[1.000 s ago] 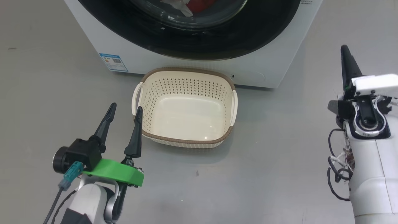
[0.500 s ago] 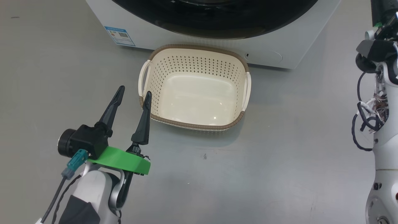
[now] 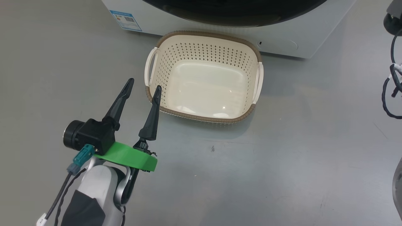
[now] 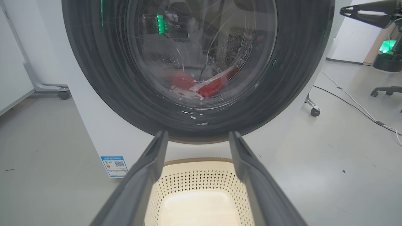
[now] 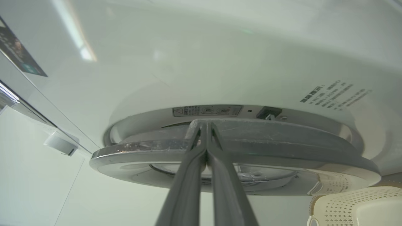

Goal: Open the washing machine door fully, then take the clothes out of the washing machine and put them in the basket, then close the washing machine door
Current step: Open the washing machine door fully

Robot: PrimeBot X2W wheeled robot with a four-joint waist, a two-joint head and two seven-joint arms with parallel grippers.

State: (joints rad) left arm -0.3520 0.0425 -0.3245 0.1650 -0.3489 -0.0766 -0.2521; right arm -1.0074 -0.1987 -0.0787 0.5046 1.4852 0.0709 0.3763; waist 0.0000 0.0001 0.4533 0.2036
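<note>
The washing machine (image 3: 282, 40) stands at the top of the head view, with the cream basket (image 3: 201, 117) on the floor just before it. My left gripper (image 3: 144, 83) hovers open and empty beside the basket's left near corner. In the left wrist view its fingers (image 4: 150, 163) frame the basket below the washing machine door (image 4: 94, 78), and the red clothes (image 4: 210, 88) lie behind the glass. My right gripper (image 5: 205, 125) is shut, its tips at the door's (image 5: 282, 147) edge where a narrow gap separates it from the machine front. From the left wrist it shows as the right gripper (image 4: 345, 12) by the door's right side.
Grey floor spreads around the basket. A blue label (image 3: 125, 20) marks the machine's lower left. My right arm's cables (image 3: 391, 94) hang at the right edge. Wheeled stands (image 4: 314, 111) and floor cables (image 4: 355, 106) lie right of the machine, and white panels (image 4: 19, 62) stand left.
The head camera has shifted, sliding basket and machine up and right in view. My right arm rose toward the door and left the head view. The left gripper stays open.
</note>
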